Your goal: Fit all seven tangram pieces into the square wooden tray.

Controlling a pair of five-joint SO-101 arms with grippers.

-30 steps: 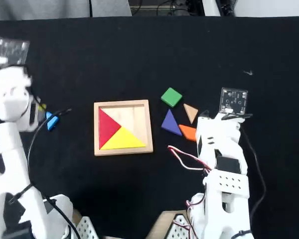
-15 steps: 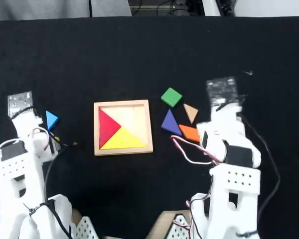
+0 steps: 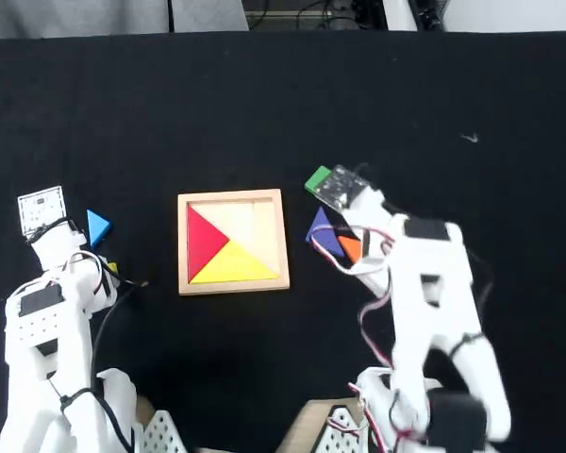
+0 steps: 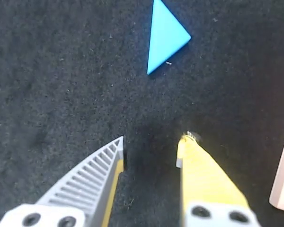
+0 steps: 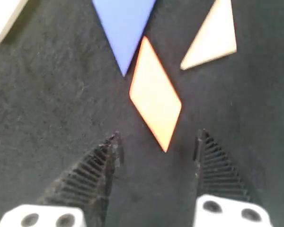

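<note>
Right pincer [image 5: 157,138] newly above flat orange parallelogram [image 5: 155,99]

The square wooden tray [image 3: 233,195] is open in its far-right half, bare wood; a red triangular piece [image 3: 203,241] fills its left part and a yellow triangular piece [image 3: 231,266] its near part. Bare black cloth [image 3: 264,104] lies far of the tray and between it and the light blue triangular piece [image 3: 96,227] at left. Right of the tray the way is crowded: a green square piece [image 3: 317,179], a dark blue triangular piece [image 3: 321,234] and an orange parallelogram piece [image 5: 155,100] lie close together, overhung by the right arm [image 3: 424,274]; a pale wooden triangular piece [image 5: 213,38] sits just beside the parallelogram, a thin strip of cloth between.
</note>
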